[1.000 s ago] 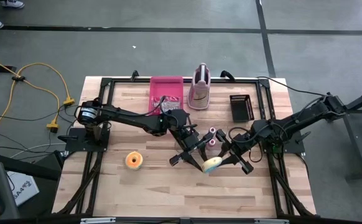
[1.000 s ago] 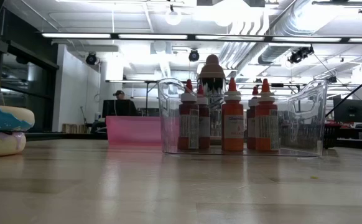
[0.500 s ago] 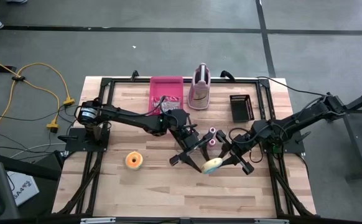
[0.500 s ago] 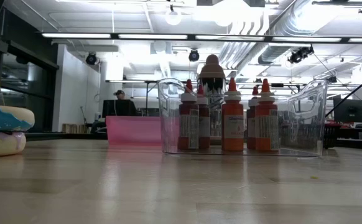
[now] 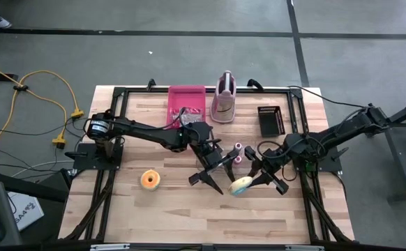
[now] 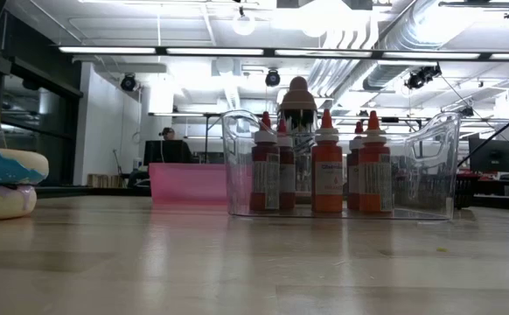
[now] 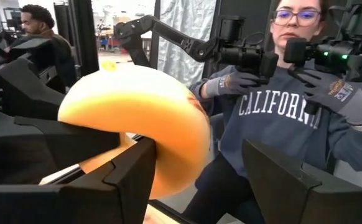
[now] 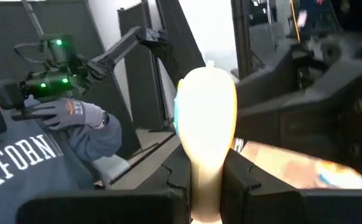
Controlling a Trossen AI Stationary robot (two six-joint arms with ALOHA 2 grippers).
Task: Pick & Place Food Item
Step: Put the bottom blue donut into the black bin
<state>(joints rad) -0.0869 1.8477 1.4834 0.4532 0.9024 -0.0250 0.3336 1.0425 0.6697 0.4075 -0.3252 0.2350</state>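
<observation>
Since a second ago the left gripper (image 5: pixel 211 180) has spread its fingers wide, and the pale donut (image 5: pixel 240 185) has gone with the right arm, a little toward that arm's side. From my seat I read this as a handover just completed: my left jaws stand open around nothing, one finger (image 7: pixel 116 180) just beside the donut's rim in the left wrist view, the other well apart from it. The right gripper (image 5: pixel 261 178) is clenched on the donut, which stands edge-on between its fingers in the right wrist view, blue icing along one edge, lifted off the wooden table (image 5: pixel 287 223) near its middle. Gripping it across the thin ring gives a firm hold, I judge. Two small pink-capped bottles (image 5: pixel 237 152) stand just beyond the grippers, so I would back the left arm out low and away from them. An orange donut (image 5: pixel 151 179) lies apart on the left side. Farther back are a pink tray (image 5: pixel 187 97) and a black basket (image 5: pixel 270 120).
</observation>
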